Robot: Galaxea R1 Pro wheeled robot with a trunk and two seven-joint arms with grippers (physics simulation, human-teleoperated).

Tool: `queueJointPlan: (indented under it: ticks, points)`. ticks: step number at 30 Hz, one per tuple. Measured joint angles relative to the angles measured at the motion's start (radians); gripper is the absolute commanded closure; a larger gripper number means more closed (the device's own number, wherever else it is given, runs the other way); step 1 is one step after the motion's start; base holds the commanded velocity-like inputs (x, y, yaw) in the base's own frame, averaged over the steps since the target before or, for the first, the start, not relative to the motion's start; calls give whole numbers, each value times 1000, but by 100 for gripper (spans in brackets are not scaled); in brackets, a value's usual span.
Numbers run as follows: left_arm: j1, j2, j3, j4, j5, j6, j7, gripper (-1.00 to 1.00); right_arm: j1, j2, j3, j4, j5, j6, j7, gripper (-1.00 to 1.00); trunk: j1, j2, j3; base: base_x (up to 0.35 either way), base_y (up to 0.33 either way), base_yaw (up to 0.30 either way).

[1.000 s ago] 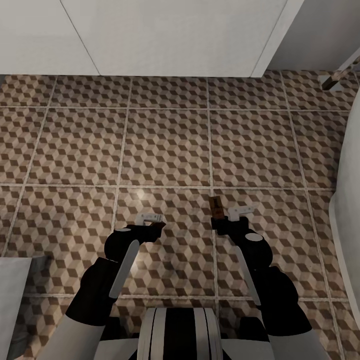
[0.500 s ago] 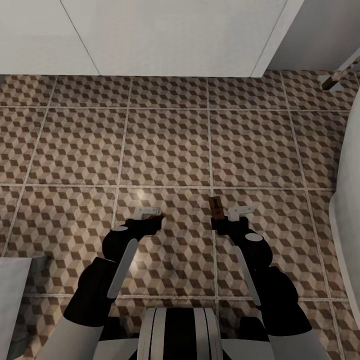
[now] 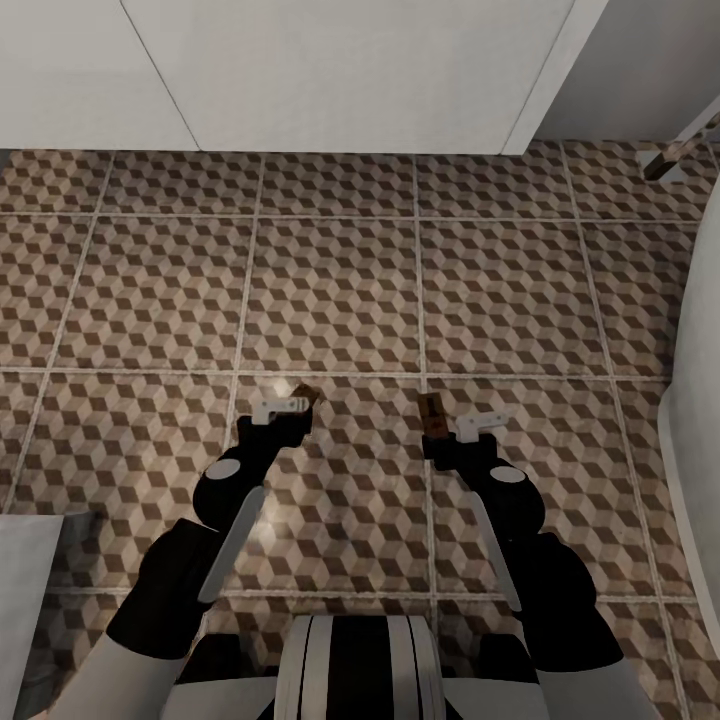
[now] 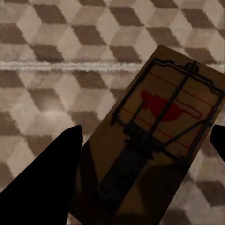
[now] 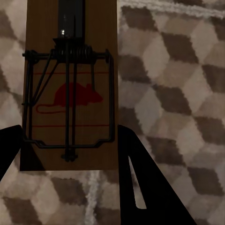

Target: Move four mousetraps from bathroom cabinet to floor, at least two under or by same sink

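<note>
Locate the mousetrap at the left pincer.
In the head view the mousetrap sits at the left pincer, over the bathroom floor, just below a grout line and left of the right pincer's mousetrap.

Both mousetraps (image 4: pixel 159 140) (image 5: pixel 70 84) are matt brown wood boards carrying dark metal wire springs and a red printed mouse. The bathroom floor (image 3: pixel 330 290) is smooth tile with a faint sheen and pale grout. The vanity (image 3: pixel 330 70) looks smooth, matt white.

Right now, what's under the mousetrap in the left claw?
Under the mousetrap in the left claw lies cube-patterned bathroom floor with a pale grout line. The tile directly beneath the board is covered.
</note>
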Motion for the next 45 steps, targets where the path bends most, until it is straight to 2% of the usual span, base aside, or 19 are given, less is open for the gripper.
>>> queueJointPlan:
  ticks: [3, 5, 10, 18, 22, 29, 45]
  points:
    - [2, 33, -4, 14, 1, -67, -12, 100, 0, 0, 0, 2, 0, -1, 0, 100, 0, 0, 0, 0, 0, 0]
    - [5, 55, -9, 20, 0, -108, -45, 100, 0, -1, 0, 3, 0, -2, 0, 100, 0, 0, 0, 0, 0, 0]
    - [32, 95, -11, 32, -1, -169, -107, 100, 0, -1, 0, 5, 0, -3, 1, 100, 0, 0, 0, 0, 0, 0]
    - [91, 178, -11, 31, 2, -296, -126, 100, 0, -3, 0, 10, 0, -5, 5, 100, 0, 0, 0, 0, 0, 0]
    - [112, 188, -11, 25, 2, -322, -127, 100, 0, -4, 0, 10, 0, -6, 5, 100, 0, 0, 0, 0, 0, 0]
    - [119, 191, -11, -2, 2, -329, -126, 100, 0, -4, 0, 11, 0, -6, 5, 100, 0, 0, 0, 0, 0, 0]
    - [120, 179, -12, -5, 2, -320, -124, 100, 0, -3, 0, 11, 1, -6, 3, 100, 0, 0, 0, 0, 0, 0]
